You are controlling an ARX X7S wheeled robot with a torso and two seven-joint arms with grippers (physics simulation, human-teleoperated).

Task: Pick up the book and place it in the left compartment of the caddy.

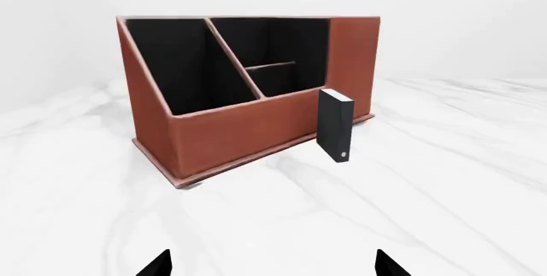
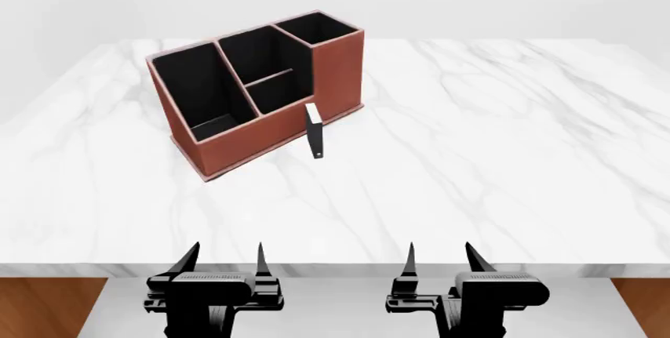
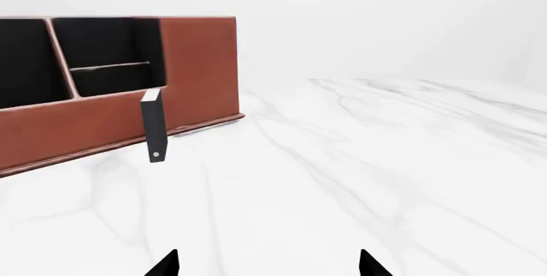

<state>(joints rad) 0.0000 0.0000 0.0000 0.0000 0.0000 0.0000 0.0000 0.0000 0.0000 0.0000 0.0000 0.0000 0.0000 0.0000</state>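
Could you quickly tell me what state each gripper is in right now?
Left gripper: open, holding nothing.
Right gripper: open, holding nothing.

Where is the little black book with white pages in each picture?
Left wrist view: the thin black hardcover book stands upright, right of centre.
Head view: it stands upper middle, left of centre.
Right wrist view: it stands left of centre.
Shared landmark: the reddish-brown leather-look caddy, right behind the book.

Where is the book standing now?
In the head view the book stands upright on the table, left of centre, just in front of the caddy.
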